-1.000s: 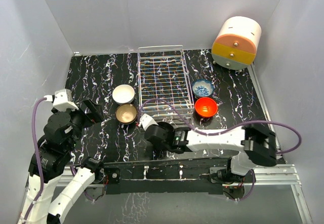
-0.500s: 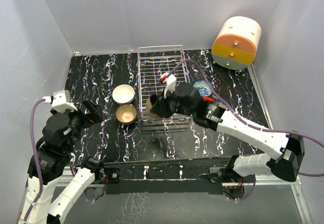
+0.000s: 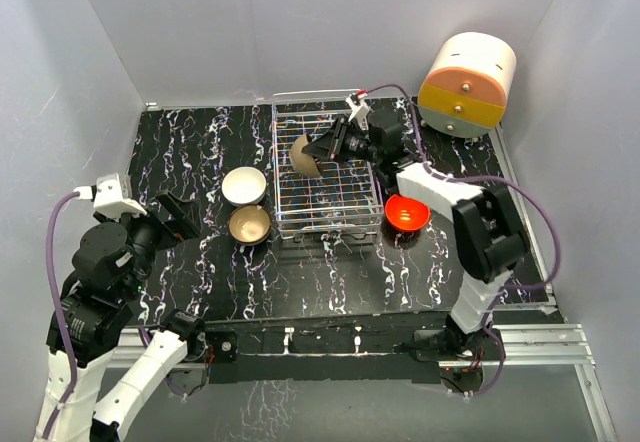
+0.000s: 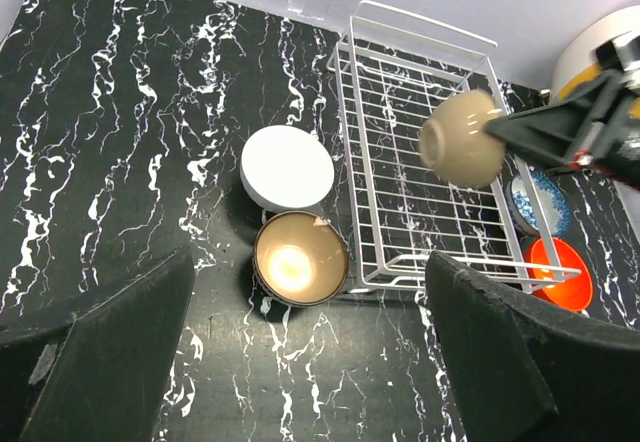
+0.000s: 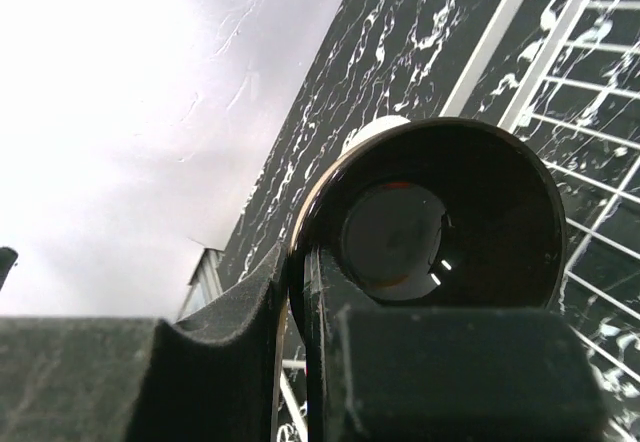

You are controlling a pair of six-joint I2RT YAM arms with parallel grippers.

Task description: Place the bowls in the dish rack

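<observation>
Tan bowl [image 3: 305, 155]: rigid, glossy, probably light, breakable, slippery. Was tipped on edge above rack [image 3: 277, 177], far-left part. Right tool [image 3: 325, 149] pinched its rim, likely the surest hold. Left tool [image 3: 183, 218] wide, empty, above near-left counter [image 3: 330, 272].

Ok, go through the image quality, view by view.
Top external: evenly lit and sharp, the red bowl glowing bright. Left wrist: a glare spot inside the tan-lined bowl, the held bowl slightly smeared, the left fingers dark and soft-edged. Right wrist: the wall blown out white, the right fingers out of focus.
</observation>
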